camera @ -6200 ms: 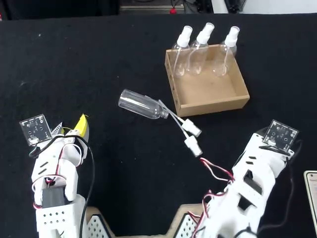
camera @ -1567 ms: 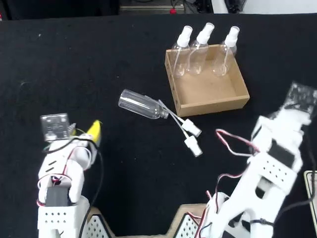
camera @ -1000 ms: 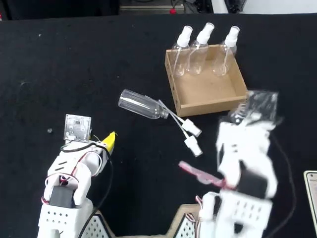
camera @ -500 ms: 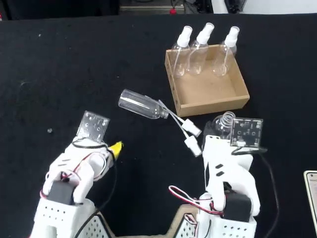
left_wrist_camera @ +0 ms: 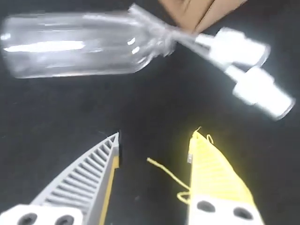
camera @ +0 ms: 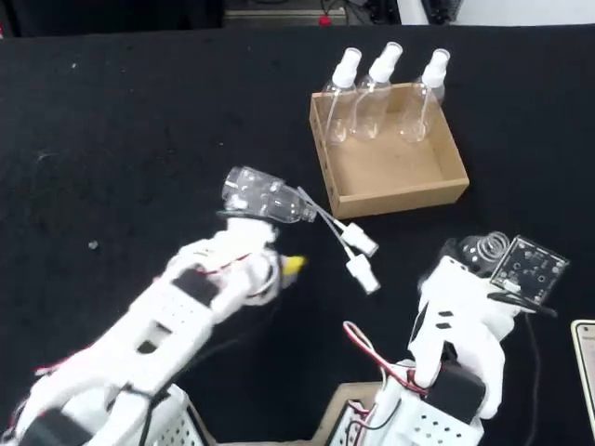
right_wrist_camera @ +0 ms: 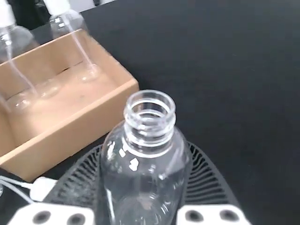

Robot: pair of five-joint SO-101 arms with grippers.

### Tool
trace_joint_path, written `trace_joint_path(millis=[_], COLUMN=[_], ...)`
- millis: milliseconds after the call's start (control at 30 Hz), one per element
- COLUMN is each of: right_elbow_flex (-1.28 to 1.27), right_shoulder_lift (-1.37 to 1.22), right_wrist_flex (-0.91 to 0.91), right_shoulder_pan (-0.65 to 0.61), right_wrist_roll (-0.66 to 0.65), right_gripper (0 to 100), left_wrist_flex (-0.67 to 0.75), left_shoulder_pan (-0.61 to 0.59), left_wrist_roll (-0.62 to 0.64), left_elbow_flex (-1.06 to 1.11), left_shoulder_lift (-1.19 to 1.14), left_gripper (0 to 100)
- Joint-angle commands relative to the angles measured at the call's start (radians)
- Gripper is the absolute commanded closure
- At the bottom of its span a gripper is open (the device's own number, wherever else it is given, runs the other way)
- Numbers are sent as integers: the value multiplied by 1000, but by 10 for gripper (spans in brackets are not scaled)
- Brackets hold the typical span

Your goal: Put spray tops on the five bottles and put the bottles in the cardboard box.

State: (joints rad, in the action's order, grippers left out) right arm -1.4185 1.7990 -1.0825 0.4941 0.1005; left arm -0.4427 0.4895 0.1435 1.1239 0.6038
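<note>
Three bottles (camera: 370,104) boxed, two tops (camera: 359,240) loose; left fingers (left_wrist_camera: 211,173) open, right fingers (right_wrist_camera: 208,180) grip bottle (right_wrist_camera: 145,154).

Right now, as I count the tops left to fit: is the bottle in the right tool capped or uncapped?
Uncapped: the bottle stands upright with a bare, open threaded neck, and no top is on it.

We look down on a matte black tabletop (camera: 112,111) spanning nearly the whole high view. Beyond its far edge lie a dark strip (camera: 112,13), a small red item (camera: 323,19) near the middle, and a white surface (camera: 521,11) at the far right corner.
</note>
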Motion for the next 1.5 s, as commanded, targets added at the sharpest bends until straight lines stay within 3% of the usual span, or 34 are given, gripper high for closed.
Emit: trace_joint_path(millis=[0,167,300,800,1267,1467], right_elbow_flex=[-7,-8,-8,-10,-10,-10], right_shoulder_lift=[94,94,94,94,94,94], right_wrist_flex=[48,54,54,54,54,54], right_shoulder_pan=[28,28,26,26,29,29], right_wrist_roll=[11,11,11,11,11,11], right_gripper=[924,924,924,924,924,924], left_wrist_flex=[138,265,276,276,270,158], left_shoulder_pan=[97,131,147,179,294,291], left_wrist_roll=[140,301,417,503,503,503], left_elbow_flex=[-91,-140,-216,-423,-433,-476], left_shoulder_lift=[-106,-210,-292,-621,-684,-694], left_gripper=[764,763,731,722,722,722])
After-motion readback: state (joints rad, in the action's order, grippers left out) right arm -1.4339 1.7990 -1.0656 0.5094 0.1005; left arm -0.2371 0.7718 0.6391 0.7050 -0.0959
